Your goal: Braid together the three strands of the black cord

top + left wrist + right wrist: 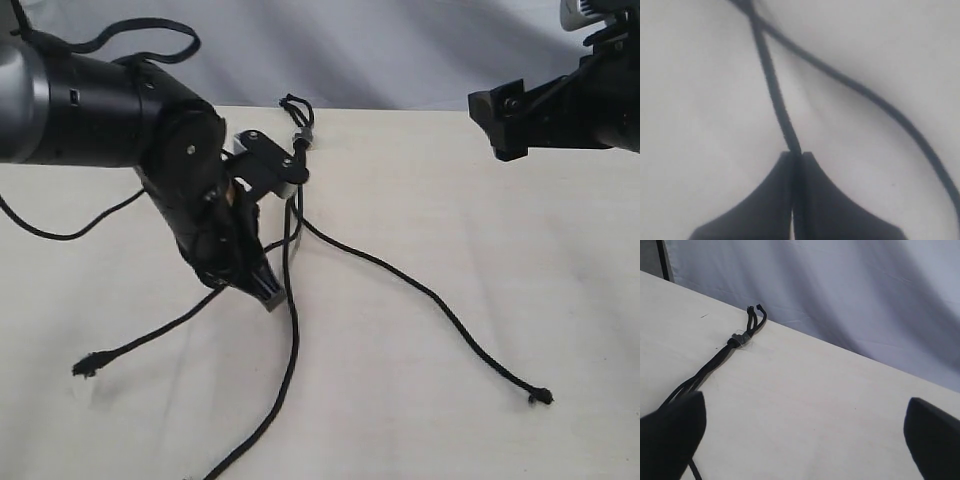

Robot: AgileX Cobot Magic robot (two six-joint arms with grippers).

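Note:
The black cord's knot (300, 137) and small loop (294, 102) lie at the table's far edge. From there the three strands fan out toward me. One tip is at the left (86, 367), one at the right (540, 397), and the middle strand (291, 330) runs off the bottom. My left gripper (270, 297) points down just left of the middle strand. It is shut on one strand (772, 85) at its fingertips (796, 154), with a second strand (875, 100) crossing beyond. My right gripper (497, 125) hovers open at the far right, nothing between its fingers (675, 435); the knot (735, 341) lies ahead.
A thicker smooth arm cable (60, 235) droops onto the pale table (480, 250) at the left. A grey cloth backdrop (400, 50) hangs behind the table's far edge. The left arm's bulky body (120, 110) covers the upper left.

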